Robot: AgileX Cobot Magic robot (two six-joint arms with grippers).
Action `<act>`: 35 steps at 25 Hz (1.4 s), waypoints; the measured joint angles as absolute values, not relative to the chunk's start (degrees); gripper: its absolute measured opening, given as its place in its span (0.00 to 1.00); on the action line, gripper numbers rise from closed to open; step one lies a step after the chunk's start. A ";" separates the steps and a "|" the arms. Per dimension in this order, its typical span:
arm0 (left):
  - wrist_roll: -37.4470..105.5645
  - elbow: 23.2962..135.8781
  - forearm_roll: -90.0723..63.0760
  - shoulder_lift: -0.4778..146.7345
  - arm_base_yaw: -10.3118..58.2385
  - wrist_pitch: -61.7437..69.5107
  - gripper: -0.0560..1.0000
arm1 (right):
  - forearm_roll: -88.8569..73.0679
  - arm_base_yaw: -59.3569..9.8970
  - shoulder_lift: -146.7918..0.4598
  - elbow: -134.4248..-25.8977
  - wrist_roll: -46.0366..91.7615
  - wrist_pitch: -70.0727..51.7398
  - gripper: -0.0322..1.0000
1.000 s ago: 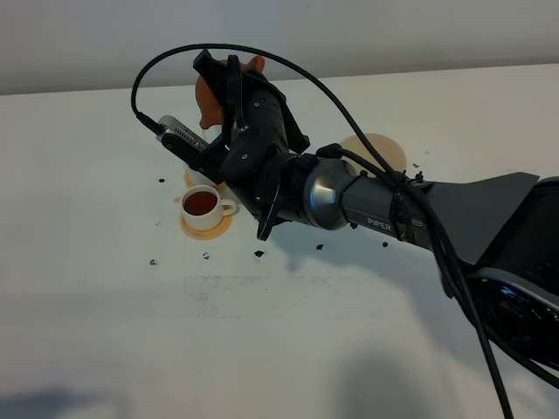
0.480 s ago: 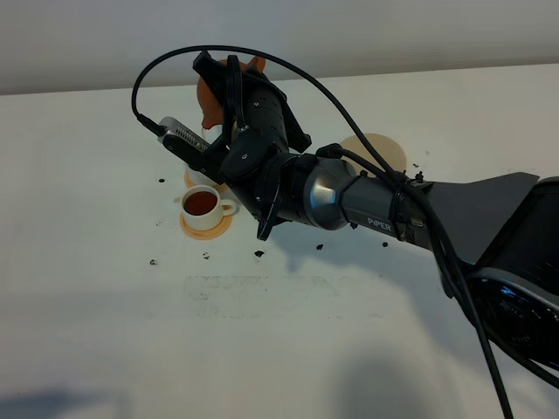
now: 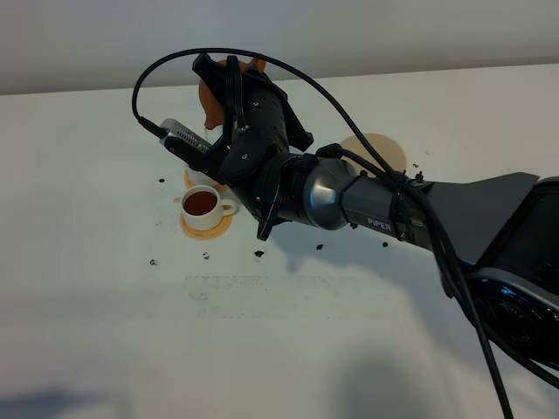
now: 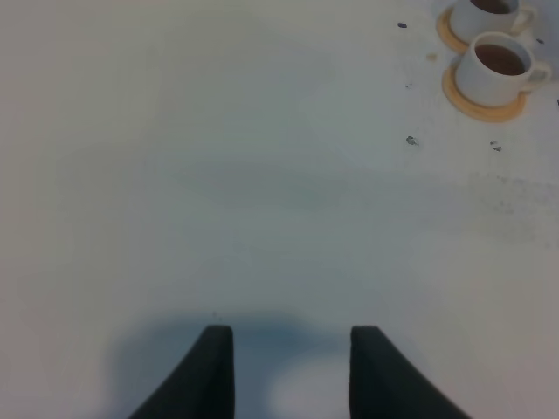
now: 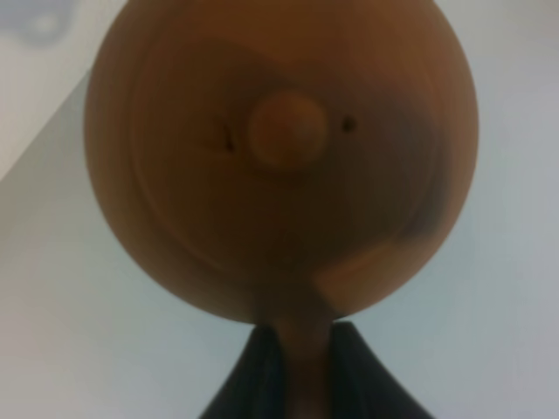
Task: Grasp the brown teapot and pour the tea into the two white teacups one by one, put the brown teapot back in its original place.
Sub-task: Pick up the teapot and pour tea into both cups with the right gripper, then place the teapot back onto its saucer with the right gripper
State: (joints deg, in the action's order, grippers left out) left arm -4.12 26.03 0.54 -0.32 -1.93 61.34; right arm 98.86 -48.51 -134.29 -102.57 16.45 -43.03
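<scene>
My right gripper (image 3: 229, 87) reaches across to the back left and is shut on the handle of the brown teapot (image 3: 210, 94), held tilted in the air above the cups. In the right wrist view the teapot (image 5: 279, 166) fills the frame, and the gripper (image 5: 297, 371) clamps its handle. The near white teacup (image 3: 203, 208) holds dark tea on an orange coaster. The second teacup (image 3: 199, 177) behind it is mostly hidden by the arm. Both cups show in the left wrist view (image 4: 500, 68) (image 4: 494, 9). The pale cream coaster (image 3: 384, 150) lies bare at the back right. My left gripper (image 4: 291, 367) is open and empty over bare table.
Dark specks (image 3: 258, 253) lie scattered on the white table (image 3: 288, 349) around the cups and near the cream coaster. The right arm (image 3: 367, 205) and its cable span the middle. The wall edge runs along the back.
The right gripper and the teapot have not moved; nor has anything else.
</scene>
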 joint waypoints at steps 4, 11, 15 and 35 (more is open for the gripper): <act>-4.12 26.03 0.54 -0.32 -1.93 61.34 0.35 | 98.86 -48.51 -134.29 -102.57 16.42 -43.12 0.12; -4.12 26.03 0.54 -0.32 -1.93 61.34 0.35 | 96.06 -48.51 -134.19 -102.57 12.21 -43.19 0.12; -4.12 26.03 0.54 -0.32 -1.93 61.34 0.35 | 89.93 -48.51 -134.19 -102.57 8.39 -43.21 0.12; -4.12 26.03 0.54 -0.32 -1.93 61.34 0.35 | 37.54 -43.27 -133.72 -116.88 6.88 -46.50 0.12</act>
State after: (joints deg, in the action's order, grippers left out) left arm -4.12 26.03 0.54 -0.32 -1.93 61.34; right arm 37.54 -43.27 -133.72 -116.88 6.88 -46.50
